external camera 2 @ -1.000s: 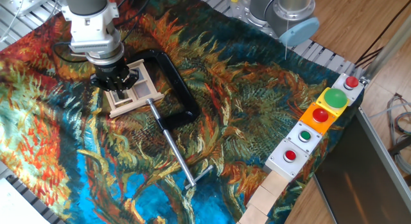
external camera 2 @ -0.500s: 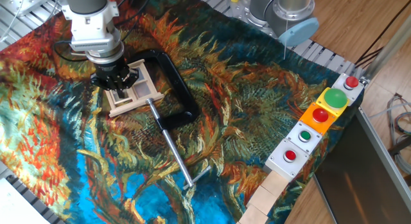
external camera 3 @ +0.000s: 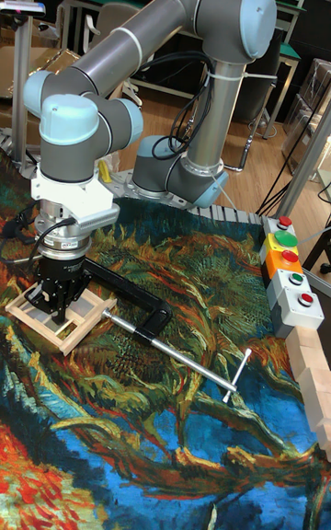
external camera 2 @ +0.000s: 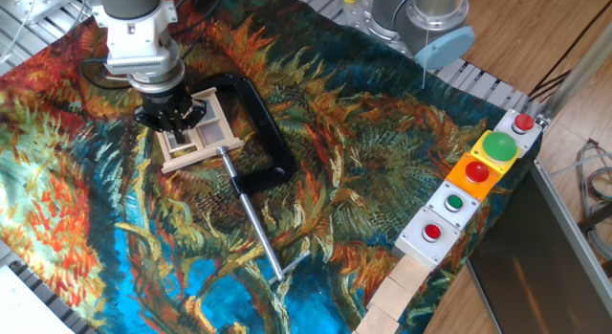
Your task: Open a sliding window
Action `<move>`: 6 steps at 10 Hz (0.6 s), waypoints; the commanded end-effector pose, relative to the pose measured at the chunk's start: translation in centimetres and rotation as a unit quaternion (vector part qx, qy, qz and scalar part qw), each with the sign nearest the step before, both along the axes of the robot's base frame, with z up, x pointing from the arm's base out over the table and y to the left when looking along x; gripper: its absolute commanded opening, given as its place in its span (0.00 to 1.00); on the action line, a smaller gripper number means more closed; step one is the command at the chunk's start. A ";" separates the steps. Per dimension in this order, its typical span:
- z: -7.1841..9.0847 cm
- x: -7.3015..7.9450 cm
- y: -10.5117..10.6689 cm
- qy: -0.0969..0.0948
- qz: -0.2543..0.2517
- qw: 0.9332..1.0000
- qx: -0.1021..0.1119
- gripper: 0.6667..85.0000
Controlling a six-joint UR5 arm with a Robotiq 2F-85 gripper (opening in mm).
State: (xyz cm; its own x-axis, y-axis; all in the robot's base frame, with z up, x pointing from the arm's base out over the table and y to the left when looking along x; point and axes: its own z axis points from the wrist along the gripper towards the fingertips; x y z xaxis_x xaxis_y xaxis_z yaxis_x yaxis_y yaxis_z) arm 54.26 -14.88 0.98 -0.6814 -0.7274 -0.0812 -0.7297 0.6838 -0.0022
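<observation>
Resting at the far left of the surface (external camera 2: 382,171), which is draped in a bright cloth printed with orange, teal and blue foliage: the sliding window (external camera 2: 196,135), a small square frame of pale wood with crossbars, lying flat. It serves as landmark for all entries below.

Directly above the sliding window: the claw (external camera 2: 178,131), black, pointing straight down, its fingertips lowered into the frame among the crossbars. The fingers stand close together; whether they pinch a bar cannot be told from either view. In the tall fixed view the claw (external camera 3: 57,305) sits over the middle of the sliding window (external camera 3: 62,309), below the grey arm (external camera 3: 175,24) with pale blue joint caps.

Just right of the sliding window, touching or nearly touching its right edge: a black C-clamp (external camera 2: 260,133), lying flat, its curve wrapping the frame's right side.

Running from the clamp toward the lower right of the sliding window: a steel rod (external camera 2: 253,219) ending in a short crossbar handle.

Well to the right of the sliding window, at the surface's right edge: a row of button boxes (external camera 2: 473,176) with red and green buttons, and below them a row of pale wooden blocks (external camera 2: 402,291).
</observation>
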 end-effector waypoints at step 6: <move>0.4 -1.4 -1.5 0.008 0.001 1.000 -0.011 0.01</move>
